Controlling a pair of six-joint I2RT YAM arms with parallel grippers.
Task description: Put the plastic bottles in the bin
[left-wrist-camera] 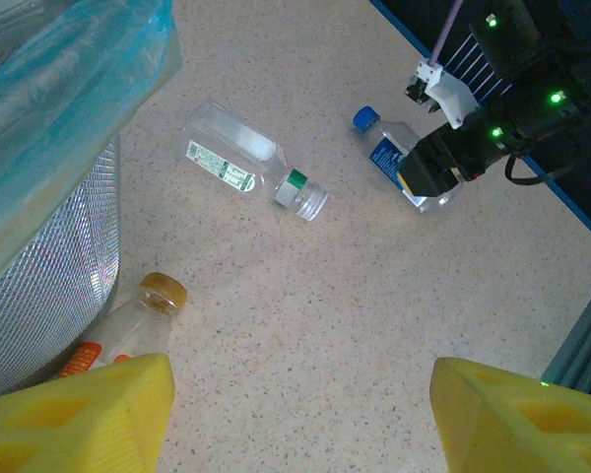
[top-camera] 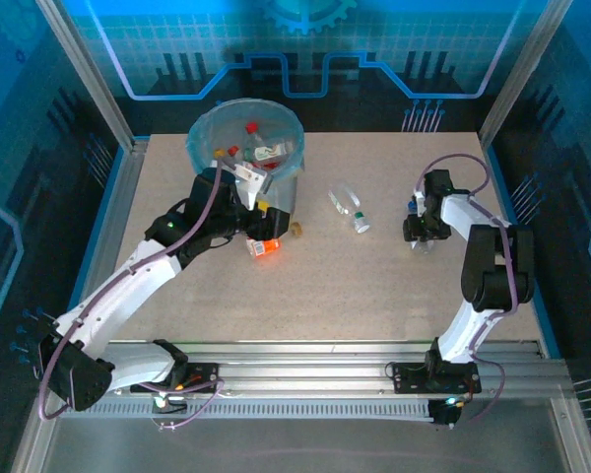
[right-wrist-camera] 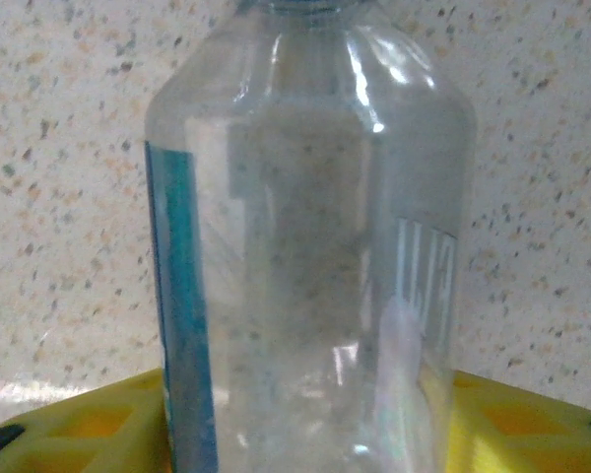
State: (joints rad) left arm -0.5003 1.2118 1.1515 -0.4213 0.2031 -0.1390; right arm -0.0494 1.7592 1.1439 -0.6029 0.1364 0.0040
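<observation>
Working outward from the bin (top-camera: 202, 126). Nearest me, an orange-label bottle (top-camera: 264, 246) lies on the table (top-camera: 374, 305) against the bin's near-side foot. Its tan cap points away from the bin, twd the R-arm side.

L gripper (left-wrist-camera: 300, 399) hangs well above that bottle, hard by the bin's grey mesh-looking wall. Its fingers (left-wrist-camera: 89, 414) stand wide apart w/ nothing btwn them, so it's holding nothing. The bottle's base end runs under the finger nearer the bin; they don't touch.

Well out from the bin on the R-arm side, R gripper (right-wrist-camera: 305, 419) is down at the table over a clear blue-cap bottle (left-wrist-camera: 386, 153) lying on its side. On the R wrist cam the bottle body sits btwn both yellow fingers, w/ a blue label strip down one flank. Can't tell whether the pads are pressing it or just straddling it.

Btwn that bottle and the bin, a clear green-label bottle (top-camera: 348, 209) lies flat, apart from both grippers, cap end away from the bin.

Inside the bin's lt-blue bag liner, several bottles (top-camera: 266, 153) w/ red and yellow bits are piled.
</observation>
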